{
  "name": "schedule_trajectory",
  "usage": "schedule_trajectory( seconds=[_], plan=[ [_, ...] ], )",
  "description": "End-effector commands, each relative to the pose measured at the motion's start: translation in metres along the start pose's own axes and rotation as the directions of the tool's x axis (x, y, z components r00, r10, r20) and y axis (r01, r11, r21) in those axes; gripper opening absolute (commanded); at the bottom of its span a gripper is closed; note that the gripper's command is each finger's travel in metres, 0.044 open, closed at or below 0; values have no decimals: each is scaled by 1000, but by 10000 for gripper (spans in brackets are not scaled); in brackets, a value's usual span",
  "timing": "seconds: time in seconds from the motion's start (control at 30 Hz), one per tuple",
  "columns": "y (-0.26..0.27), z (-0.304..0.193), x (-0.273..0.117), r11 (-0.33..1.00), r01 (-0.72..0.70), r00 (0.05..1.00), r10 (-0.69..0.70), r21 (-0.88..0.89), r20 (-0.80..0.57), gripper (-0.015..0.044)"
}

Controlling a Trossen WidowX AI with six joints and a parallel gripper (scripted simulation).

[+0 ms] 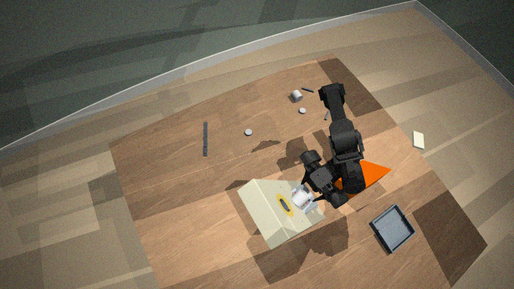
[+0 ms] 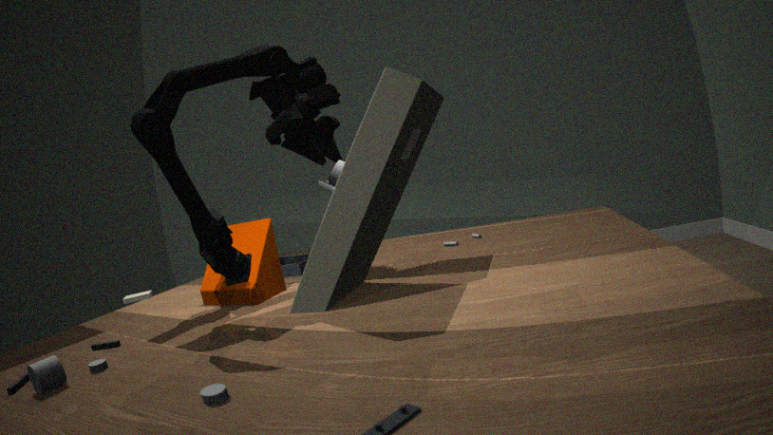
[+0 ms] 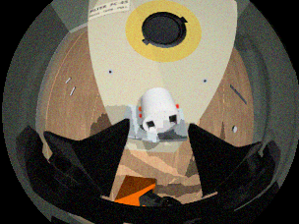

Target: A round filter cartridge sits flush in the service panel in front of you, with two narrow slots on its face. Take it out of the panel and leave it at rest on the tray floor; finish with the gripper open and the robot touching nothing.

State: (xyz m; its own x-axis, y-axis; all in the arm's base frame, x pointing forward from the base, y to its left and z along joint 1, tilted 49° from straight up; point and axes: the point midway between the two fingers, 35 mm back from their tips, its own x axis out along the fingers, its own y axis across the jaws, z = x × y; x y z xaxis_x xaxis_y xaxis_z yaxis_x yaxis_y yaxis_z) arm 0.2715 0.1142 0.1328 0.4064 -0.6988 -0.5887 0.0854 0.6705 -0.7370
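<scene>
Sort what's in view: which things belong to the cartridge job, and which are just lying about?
Job: cartridge, service panel, its yellow-ringed socket, tray, open gripper.

Lying about: grey cylinder, near disc, far disc, long dark bar, short bar, cream block.

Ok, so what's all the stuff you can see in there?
Service panel: one, cream, tilted, mid-table.
Ring: one, yellow, on the panel face, around a dark hole.
Filter cartridge: one, white, on a small ledge below the ring.
Tray: one, grey, right of the panel.
Wedge: one, orange, under the arm's base.
Cylinder: one, grey, far side.
Discs: two, grey, far side.
Bars: three, dark, one long and two short.
Flat block: one, cream, far right.
Arm: one, black.
Gripper: one, black, open around the cartridge.
</scene>
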Motion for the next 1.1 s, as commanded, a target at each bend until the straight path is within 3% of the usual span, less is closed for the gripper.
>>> schedule_trajectory(
  seconds=[0.0,0.57,1.07],
  plan=[
    [-1,-1,8,1000,7,1000,-7,-10,1,305],
    [-2,-2,31,1000,11,1000,-11,-8,3,305],
    [-2,0,28,1000,4,1000,-4,2,1,205]
  ],
)
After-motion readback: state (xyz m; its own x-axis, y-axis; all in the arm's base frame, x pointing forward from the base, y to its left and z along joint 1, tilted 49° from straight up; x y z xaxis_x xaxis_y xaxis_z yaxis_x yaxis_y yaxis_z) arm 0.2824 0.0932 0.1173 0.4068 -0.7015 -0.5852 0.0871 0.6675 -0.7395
